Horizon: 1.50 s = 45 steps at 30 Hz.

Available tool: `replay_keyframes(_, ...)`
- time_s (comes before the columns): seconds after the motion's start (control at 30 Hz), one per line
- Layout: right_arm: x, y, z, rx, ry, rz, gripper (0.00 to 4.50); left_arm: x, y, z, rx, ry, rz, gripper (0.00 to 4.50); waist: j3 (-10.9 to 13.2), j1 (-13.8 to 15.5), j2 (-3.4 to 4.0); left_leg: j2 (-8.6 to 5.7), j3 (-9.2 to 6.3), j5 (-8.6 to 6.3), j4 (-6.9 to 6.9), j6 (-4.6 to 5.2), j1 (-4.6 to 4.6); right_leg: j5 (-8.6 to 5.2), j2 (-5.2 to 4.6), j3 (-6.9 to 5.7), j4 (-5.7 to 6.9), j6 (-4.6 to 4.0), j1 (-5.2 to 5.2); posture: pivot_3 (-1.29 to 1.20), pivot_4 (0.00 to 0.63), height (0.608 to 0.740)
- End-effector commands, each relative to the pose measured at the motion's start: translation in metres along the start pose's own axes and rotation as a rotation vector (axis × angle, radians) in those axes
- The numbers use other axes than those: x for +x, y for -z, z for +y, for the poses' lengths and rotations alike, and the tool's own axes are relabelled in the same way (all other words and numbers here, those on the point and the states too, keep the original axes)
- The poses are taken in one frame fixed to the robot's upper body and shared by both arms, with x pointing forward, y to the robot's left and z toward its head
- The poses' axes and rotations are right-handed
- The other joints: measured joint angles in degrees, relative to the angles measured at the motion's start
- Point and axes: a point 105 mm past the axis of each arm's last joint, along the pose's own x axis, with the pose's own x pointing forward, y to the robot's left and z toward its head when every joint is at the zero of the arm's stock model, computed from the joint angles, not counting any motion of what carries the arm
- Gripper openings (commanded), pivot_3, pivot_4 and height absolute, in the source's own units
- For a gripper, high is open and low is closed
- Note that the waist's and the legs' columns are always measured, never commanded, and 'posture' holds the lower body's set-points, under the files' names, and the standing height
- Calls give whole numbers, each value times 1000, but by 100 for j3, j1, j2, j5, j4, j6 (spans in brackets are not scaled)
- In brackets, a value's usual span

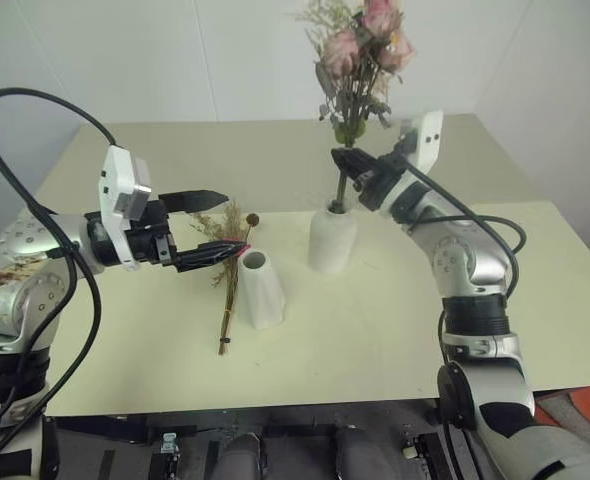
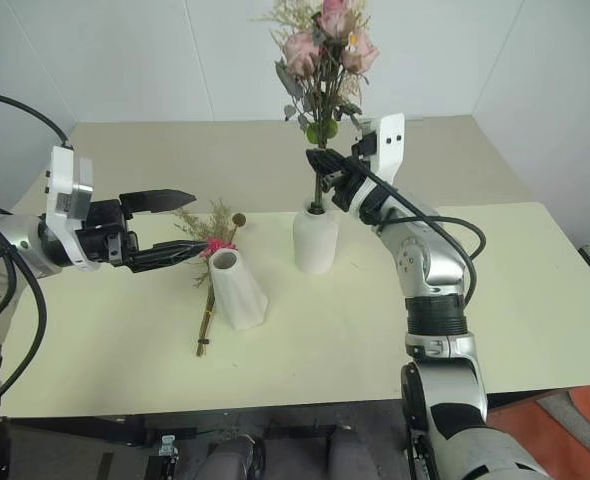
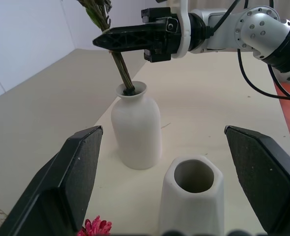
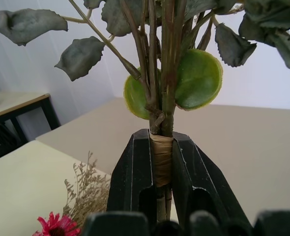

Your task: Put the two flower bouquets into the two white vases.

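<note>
Risks first. Left gripper (image 1: 213, 228) is spread wide and empty, hovering level just above the magenta bouquet (image 1: 229, 285), which lies flat on the table (image 1: 375, 330) right beside the cone vase (image 1: 258, 288). Its lower finger sits close to that vase's rim, so a grab for the stems from here could clip the vase and tip it; it looks light.

Further out, right gripper (image 1: 349, 166) is pressed tight on the wrapped stem of the rose bouquet (image 1: 360, 55). Stem ends are already inside the neck of the bottle vase (image 1: 331, 238), directly below the fingers. My read: step 1 of 2 is nearly done. If it lets go with the stems not seated, the top-heavy blooms could lean and topple the vase. Any sideways pull while pinched would drag the vase too.

Pose: left arm reaches in from the side, fingers pointing across toward the vases. Right forearm angles up, fingers pointing inward, slightly above level, over the vase mouth.
</note>
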Motion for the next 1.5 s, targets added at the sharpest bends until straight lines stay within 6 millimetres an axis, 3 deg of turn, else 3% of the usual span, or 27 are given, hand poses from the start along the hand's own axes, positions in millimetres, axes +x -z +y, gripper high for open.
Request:
replay_keyframes(0.03, -2, -10, 5, -29, -2, -60, 226, -4, -11, -2, 41, 2, -13, 4323, 0, 1, 0, 0, 0, 0, 0, 0, 0, 0, 0, 0, 0, 0, 0, 0, 150, 740)
replay_keyframes(0.2, -2, 0, 4, -9, 23, -47, 226, -5, -11, -1, 42, 2, -9, 4323, 0, -3, 0, 0, 0, 0, 0, 0, 0, 0, 0, 0, 1, 0, -1, 0, 150, 740)
replay_keyframes(0.4, -6, 3, 3, -9, 37, -50, 2106, -6, -10, -2, 41, 2, -3, 4323, 0, 1, 0, 0, 0, 0, 0, 0, 0, 0, 0, 0, 1, 0, -1, 0, 150, 740)
replay_keyframes(0.67, -35, 12, 12, -44, 8, -5, 4481, -5, -6, -3, 30, 2, 5, 4323, 0, 7, 0, 0, -1, 0, 0, 0, 0, 0, -1, 0, -1, 1, 1, 0, 150, 740)
replay_keyframes(0.93, -74, 17, 17, -106, -52, 120, 4481, -8, 2, -7, 0, 1, 47, 4323, 0, 8, 0, 1, -2, 0, 0, 0, 2, -1, 1, -1, -2, 1, 3, 0, 150, 740)
replay_keyframes(1.2, -117, 5, 30, -199, -257, 280, 4481, -20, 43, 7, -74, -144, 382, 4323, 1, 20, -1, 1, 0, 0, -1, 0, 5, -3, 1, -2, -8, 5, 12, 0, 150, 740)
replay_keyframes(1.5, -126, -24, 49, -314, -521, 314, 4481, -2, 76, 20, -225, -258, 647, 4323, 2, 26, -5, 0, 0, 0, 0, 0, 2, -6, 2, -5, -13, 10, 17, 0, 150, 740)
